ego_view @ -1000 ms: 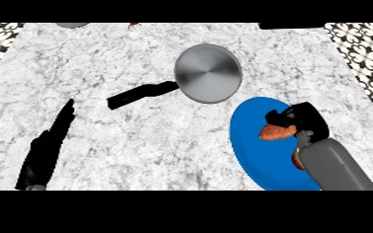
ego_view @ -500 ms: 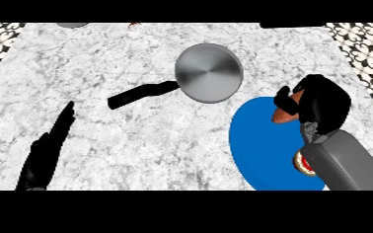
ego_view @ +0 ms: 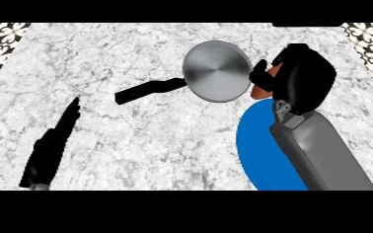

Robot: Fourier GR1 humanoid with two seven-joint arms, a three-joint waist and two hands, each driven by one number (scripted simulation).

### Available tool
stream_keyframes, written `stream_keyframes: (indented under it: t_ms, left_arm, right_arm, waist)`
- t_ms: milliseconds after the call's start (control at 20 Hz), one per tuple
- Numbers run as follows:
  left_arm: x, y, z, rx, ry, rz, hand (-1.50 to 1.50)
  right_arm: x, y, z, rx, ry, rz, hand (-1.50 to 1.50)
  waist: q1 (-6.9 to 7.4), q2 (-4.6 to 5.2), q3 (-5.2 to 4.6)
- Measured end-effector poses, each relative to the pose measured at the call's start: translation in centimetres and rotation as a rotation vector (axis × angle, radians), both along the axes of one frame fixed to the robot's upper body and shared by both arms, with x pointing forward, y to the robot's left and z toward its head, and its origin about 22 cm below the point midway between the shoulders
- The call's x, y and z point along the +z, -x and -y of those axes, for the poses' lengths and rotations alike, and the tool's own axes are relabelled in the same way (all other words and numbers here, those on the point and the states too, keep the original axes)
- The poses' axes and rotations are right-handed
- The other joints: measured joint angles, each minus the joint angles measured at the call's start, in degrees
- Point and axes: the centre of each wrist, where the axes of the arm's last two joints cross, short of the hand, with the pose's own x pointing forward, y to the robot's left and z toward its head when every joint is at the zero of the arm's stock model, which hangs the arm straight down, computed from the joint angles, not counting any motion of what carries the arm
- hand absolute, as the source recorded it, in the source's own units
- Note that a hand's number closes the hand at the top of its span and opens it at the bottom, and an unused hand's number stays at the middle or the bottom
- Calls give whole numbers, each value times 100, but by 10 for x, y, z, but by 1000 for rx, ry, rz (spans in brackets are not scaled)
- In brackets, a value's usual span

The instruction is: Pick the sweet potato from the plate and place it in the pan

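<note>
Nearest, at lower right: grey right forearm slanting up over the blue plate (ego_view: pixel 255 148), hiding much of it. Lower left: left hand (ego_view: pixel 51 145) resting on the counter (ego_view: pixel 146 143), fingers straight and together, pointing up and away, well apart from everything else.

Further in: right hand (ego_view: pixel 302 79) past the plate's far edge, fingers and thumb curled round the sweet potato (ego_view: pixel 264 81). Only an orange-brown sliver visible between thumb and palm, the rest hidden. Off the plate, then, and just beside the right rim of the pan (ego_view: pixel 216 70), apparently not yet over the pan's floor.

Beyond and left: pan lying flat, grey and round, black handle (ego_view: pixel 149 90) trailing down-left across the counter. Nothing inside it.

Step in hand, by this look: carry, between lift and placement. Pick done; placement not yet.

Next move, as a judgement: short shift leftward to bring the potato over the pan's middle, then lowering, then opening of the fingers. Care needed at the rim, thumb already looking very near it, possibly touching; hard to tell. Height above the pan not readable from so steep a view.
</note>
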Motion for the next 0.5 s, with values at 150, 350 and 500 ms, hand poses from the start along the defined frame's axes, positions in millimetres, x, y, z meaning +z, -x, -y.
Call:
stream_keyframes:
  t_ms: [150, 350, 500]
  left_arm:
    - [-1, -4, 10, -11, 7, 3, 0]
    - [2, -12, 11, -26, 6, 19, 0]
    - [5, -15, 17, -38, 7, 27, 0]
  right_arm:
    - [9, -16, -11, -12, -35, 6, 150]
    - [7, -42, -11, -42, -99, -21, 150]
    - [-1, -63, -7, -59, -151, -52, 150]
  waist:
    - [71, 41, 9]
    - [145, 85, 15]
    - [212, 113, 20]
